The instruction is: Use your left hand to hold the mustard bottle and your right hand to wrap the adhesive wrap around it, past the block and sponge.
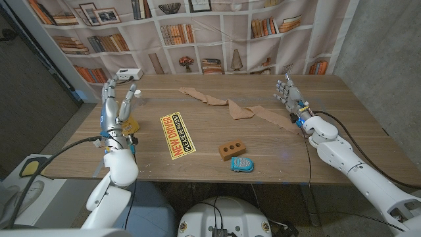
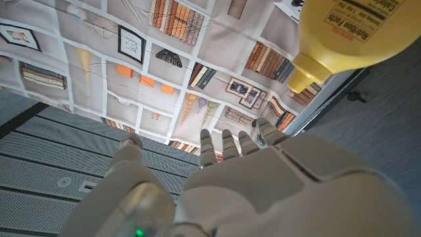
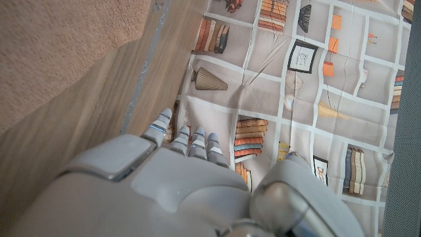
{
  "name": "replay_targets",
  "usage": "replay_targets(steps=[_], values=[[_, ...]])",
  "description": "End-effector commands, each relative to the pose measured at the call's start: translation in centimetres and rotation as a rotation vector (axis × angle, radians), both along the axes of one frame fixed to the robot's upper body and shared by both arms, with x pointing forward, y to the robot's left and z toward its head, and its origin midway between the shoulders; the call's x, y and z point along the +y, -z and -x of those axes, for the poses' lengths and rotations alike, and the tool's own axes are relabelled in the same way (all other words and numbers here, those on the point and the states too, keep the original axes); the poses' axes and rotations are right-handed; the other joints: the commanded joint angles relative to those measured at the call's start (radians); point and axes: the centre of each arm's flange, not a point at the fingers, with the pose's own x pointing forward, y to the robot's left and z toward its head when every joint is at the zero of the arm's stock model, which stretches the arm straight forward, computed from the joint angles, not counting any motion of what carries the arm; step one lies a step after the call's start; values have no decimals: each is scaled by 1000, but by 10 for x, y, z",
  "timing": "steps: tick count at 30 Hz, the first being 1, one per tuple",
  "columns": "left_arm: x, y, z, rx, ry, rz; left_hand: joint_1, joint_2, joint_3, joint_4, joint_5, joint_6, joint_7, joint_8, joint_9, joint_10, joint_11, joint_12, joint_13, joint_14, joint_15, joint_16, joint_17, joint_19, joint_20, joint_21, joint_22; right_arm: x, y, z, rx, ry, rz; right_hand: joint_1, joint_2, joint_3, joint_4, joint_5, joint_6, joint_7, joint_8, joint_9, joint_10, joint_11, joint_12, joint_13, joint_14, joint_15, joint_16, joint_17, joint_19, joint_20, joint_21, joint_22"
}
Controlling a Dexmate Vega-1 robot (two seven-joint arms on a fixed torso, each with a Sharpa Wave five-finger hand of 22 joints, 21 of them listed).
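Observation:
The yellow mustard bottle stands on the table at the left, partly hidden behind my left hand. That hand stands upright beside it with fingers spread, holding nothing. In the left wrist view the bottle shows beyond the fingers of the left hand, apart from them. The tan adhesive wrap stretches as a crumpled strip across the far middle of the table. Its right end lies just by my right hand, which is raised with fingers apart. In the right wrist view the wrap lies beside the right hand.
A brown block with three holes and a blue sponge sit near the front edge, middle. A yellow "new driver" sticker lies left of them. A white box stands at the table's back left corner.

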Motion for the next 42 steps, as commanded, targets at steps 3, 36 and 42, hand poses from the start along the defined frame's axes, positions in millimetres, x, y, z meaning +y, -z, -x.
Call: replay_targets(steps=[3, 36, 42], values=[[4, 3, 7, 8, -36, 14, 16, -1, -1, -4, -1, -19, 1, -6, 2, 5, -4, 9, 3, 8, 2, 9, 1, 1, 1, 5, 3, 0, 1, -1, 7, 0, -4, -8, -1, -5, -6, 0, 7, 4, 2, 4, 3, -1, 0, 4, -1, -2, 4, 2, -6, 3, 6, 3], [24, -12, 25, 37, -233, -43, 231, -69, 35, -38, 7, -39, 44, 19, 3, 63, -29, 28, 10, 116, 22, 22, 2, 114, -17, 23, 2, -3, -7, -4, 5, 19, 4, -9, 1, -6, -8, 0, 8, 4, 2, 4, 4, -2, 0, 4, 0, -2, 4, 2, -6, 4, 6, 3], [23, -16, 27, 40, -280, -89, 251, -75, 38, -36, 7, -38, 43, 20, 2, 64, -34, 27, 10, 117, 11, 20, 3, 114, -16, 21, 2, -3, -6, -5, 7, 18, 4, -8, 2, -5, -9, 0, 8, 4, 2, 4, 4, -1, 0, 4, 0, -2, 4, 2, -6, 3, 6, 3]])
